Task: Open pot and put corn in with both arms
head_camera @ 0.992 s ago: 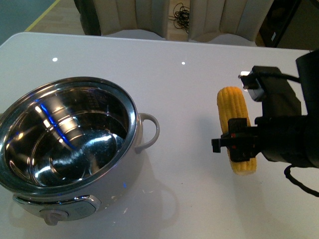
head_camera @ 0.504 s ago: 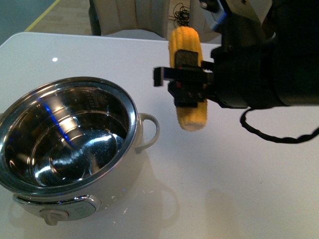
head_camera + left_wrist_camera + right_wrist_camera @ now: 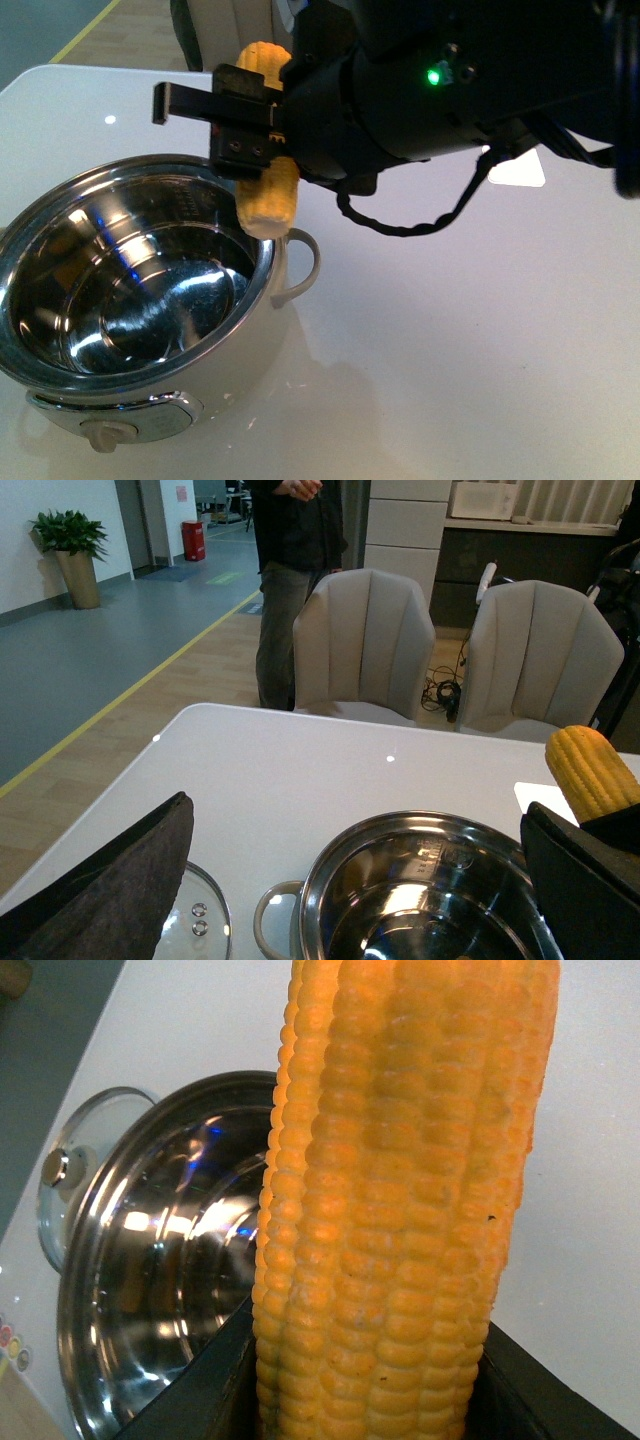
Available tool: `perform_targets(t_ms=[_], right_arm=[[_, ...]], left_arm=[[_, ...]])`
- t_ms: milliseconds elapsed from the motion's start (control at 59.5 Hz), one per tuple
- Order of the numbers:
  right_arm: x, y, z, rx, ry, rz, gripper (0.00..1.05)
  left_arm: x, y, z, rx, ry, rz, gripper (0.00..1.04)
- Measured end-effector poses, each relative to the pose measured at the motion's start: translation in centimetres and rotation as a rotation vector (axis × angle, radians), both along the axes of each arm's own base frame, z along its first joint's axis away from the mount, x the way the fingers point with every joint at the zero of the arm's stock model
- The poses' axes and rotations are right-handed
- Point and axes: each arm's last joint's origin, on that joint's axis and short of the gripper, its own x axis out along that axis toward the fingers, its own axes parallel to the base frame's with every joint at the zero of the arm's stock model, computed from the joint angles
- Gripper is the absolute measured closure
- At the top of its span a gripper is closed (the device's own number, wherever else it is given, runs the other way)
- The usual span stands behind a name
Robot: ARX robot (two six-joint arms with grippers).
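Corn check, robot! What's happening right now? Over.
Right fingers shut on corn, left fingers open. Corn in the air at rim of pot, not in yet. Lid off, lying beside pot; nothing blocks it.

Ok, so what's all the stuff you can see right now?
Table: one, white.
Pot: one, cream outside and shiny inside, open on the table.
Corn: one, yellow, held over the pot's edge.
Lid: one, clear glass, flat on the table beside the pot.
Paper: one, white, on the table.
Chairs: two, beige, behind the table.
Person: one, dark clothes, behind the chairs.
Plant: one, green, by the far wall.
Right gripper: one, black, shut on the corn.
Left gripper: one, dark, open, near the pot.
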Motion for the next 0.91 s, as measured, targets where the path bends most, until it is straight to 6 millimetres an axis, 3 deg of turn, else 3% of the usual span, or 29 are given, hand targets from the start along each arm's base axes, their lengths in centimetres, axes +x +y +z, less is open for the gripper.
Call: perform_targets(t_ms=[555,908], right_arm=[[1.2,4.8,-0.7,0.029,0.086,0.010,0.58],[0.6,7.1,-3.3,-0.022,0.171,0.053,0.57]], left_arm=[[0.0,0.0,0.0,0.000,0.000,0.000,0.07],[0.0,0.0,0.0,0.000,0.000,0.000,0.07]])
